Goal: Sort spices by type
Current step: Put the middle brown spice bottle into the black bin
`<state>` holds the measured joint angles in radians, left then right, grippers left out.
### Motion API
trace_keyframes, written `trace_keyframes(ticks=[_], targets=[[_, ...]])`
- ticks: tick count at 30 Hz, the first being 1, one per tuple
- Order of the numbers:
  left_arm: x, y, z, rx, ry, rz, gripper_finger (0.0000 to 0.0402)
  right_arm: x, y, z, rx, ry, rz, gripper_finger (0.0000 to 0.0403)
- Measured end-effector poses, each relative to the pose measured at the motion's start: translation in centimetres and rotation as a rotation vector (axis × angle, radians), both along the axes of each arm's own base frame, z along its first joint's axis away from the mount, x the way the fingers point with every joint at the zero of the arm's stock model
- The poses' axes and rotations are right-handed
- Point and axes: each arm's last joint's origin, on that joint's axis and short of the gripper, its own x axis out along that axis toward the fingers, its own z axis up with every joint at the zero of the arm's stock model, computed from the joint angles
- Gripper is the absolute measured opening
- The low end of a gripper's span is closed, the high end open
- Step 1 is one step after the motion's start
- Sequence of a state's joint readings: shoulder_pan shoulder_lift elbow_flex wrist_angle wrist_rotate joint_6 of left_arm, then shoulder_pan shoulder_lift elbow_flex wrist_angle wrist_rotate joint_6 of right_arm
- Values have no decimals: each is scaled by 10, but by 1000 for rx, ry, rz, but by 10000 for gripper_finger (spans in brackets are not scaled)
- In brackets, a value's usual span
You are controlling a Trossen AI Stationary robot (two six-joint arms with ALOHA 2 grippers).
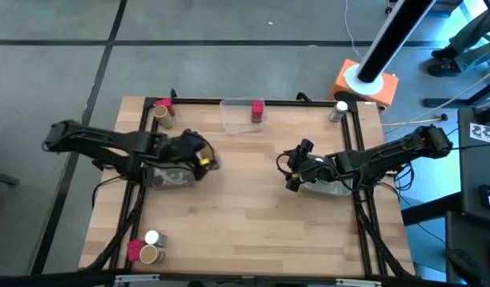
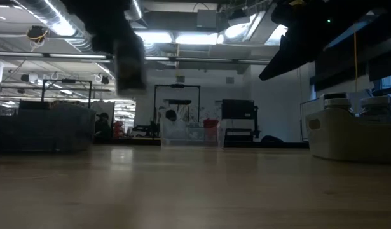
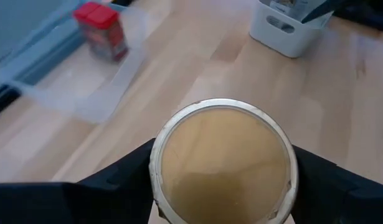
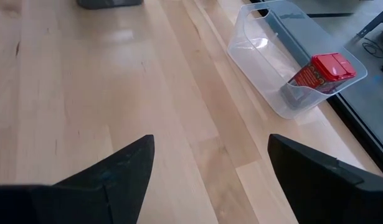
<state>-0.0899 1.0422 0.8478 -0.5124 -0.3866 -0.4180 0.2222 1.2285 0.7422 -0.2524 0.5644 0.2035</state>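
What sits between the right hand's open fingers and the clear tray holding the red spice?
Nothing: in the right wrist view only bare tabletop lies between the right hand and the clear tray with the red spice.

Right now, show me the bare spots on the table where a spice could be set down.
The widest bare wood runs between the two hands and toward the near edge. The clear plastic tray at the far edge holds only one red spice block. The corners are crowded, as with the near-left cluster of spice containers. The left hand grips a tan round-topped spice cylinder.
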Motion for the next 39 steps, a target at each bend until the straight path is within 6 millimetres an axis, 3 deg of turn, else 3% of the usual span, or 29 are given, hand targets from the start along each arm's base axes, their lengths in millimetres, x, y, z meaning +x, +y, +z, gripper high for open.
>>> trace_keyframes(ticks=[7, 14, 25, 39], targets=[[-46, 4, 23, -73, 42, 71, 264, 1, 0, 1, 3, -14, 0, 314], [-67, 7, 29, -68, 169, 158, 266, 1, 0, 1, 4, -19, 0, 314], [-81, 4, -4, -105, 345, 299, 267, 1, 0, 1, 4, -18, 0, 314], [-84, -4, -50, -109, 404, 335, 268, 1, 0, 1, 3, -18, -1, 314]])
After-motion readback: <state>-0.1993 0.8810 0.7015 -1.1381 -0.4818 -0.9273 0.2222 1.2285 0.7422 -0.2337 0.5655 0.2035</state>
